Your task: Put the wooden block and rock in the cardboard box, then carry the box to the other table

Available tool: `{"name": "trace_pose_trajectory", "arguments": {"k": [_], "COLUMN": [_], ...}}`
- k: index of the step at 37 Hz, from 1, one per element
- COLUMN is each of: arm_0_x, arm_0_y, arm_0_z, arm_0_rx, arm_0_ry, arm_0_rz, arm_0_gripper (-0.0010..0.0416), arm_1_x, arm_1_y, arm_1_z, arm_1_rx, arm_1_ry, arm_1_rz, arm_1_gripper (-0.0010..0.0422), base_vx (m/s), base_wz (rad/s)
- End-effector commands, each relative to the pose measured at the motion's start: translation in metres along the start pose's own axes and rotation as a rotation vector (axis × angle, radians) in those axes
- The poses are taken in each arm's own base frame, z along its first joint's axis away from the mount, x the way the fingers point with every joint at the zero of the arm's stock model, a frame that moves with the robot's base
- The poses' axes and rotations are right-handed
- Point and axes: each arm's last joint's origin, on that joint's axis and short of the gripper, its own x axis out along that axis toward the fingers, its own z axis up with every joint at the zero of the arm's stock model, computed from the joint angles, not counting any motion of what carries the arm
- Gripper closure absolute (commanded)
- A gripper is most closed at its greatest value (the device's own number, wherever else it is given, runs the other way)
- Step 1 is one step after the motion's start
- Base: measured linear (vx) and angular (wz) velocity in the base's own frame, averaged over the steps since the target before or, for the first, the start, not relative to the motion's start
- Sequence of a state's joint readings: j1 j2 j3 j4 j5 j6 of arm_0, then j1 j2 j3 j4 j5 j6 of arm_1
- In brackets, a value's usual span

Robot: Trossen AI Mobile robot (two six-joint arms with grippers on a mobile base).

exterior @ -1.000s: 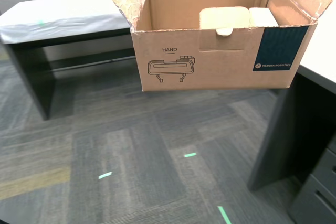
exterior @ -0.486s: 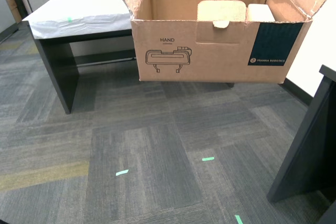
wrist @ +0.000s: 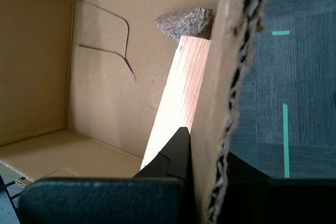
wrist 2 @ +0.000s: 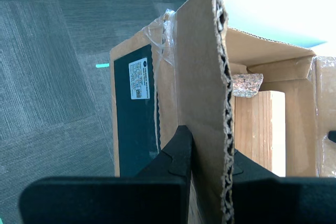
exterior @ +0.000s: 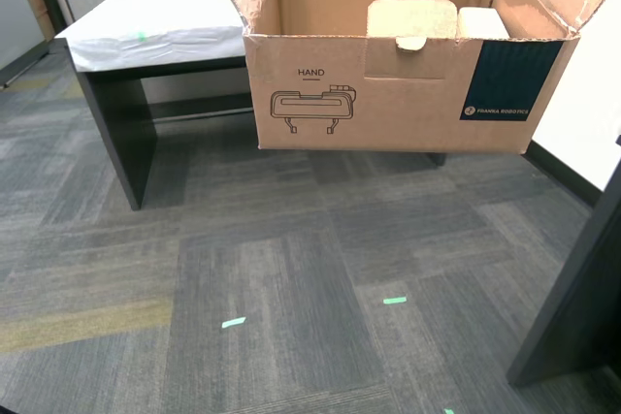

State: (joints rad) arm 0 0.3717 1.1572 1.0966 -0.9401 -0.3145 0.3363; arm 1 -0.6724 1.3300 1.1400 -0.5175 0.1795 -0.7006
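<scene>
Held aloft over grey carpet: the cardboard box (exterior: 403, 75), clear of any surface, with the other table (exterior: 155, 28) beyond it toward the exterior view's left. My first gripper (wrist: 205, 153) pinched on one side wall, one finger inside the carton and one outside; my second gripper (wrist 2: 210, 153) pinched the same way on a wall of the teal-labelled end. Both pressed tight against corrugated board, no gap showing.

Inside, just ahead of the first gripper's inner finger: the wooden block (wrist: 176, 106), lying along the wall, and past its far end the rock (wrist: 185, 22), touching or very nearly touching the block. Ahead of the second gripper, the same two, the rock (wrist 2: 247, 84) beyond the block (wrist 2: 260, 129).

Handling, as a judgement: corrugated board stiff along the flutes but thin, with ragged, torn edges, so likely to buckle or tear under a hard squeeze or a twist. Load off-centre toward the labelled end, hence a tendency to tip that way; block and rock loose, prone to slide if tilted. Best hold: low on opposite walls, near the corners, kept level with both grippers moving together.
</scene>
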Motion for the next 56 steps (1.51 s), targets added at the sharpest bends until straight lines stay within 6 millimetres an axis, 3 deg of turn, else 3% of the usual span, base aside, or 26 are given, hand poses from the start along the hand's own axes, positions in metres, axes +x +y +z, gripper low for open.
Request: {"name": "trace_pose_trajectory", "arguments": {"k": [1, 56], "arm_0_x": [-0.0006, -0.0006], "arm_0_y": [0.0020, 0.0021], "arm_0_z": [0.0017, 0.0015], "arm_0_rx": [-0.013, -0.064], "arm_0_ry": [-0.012, -0.009], "arm_0_rz": [0.033, 0.039], "arm_0_gripper": [0.0406, 0.0406], "arm_1_x": [-0.0002, -0.0002], "arm_1_y": [-0.0017, -0.0003], "arm_1_z": [0.0003, -0.0015], "arm_1_rx": [0.009, 0.028], "arm_1_ry": [0.001, 0.017], "arm_1_rz": [-0.018, -0.003], "arm_1_gripper": [0.0413, 0.0412], "base_vx": [0.093, 0.131], "base_wz": [0.011, -0.037]}}
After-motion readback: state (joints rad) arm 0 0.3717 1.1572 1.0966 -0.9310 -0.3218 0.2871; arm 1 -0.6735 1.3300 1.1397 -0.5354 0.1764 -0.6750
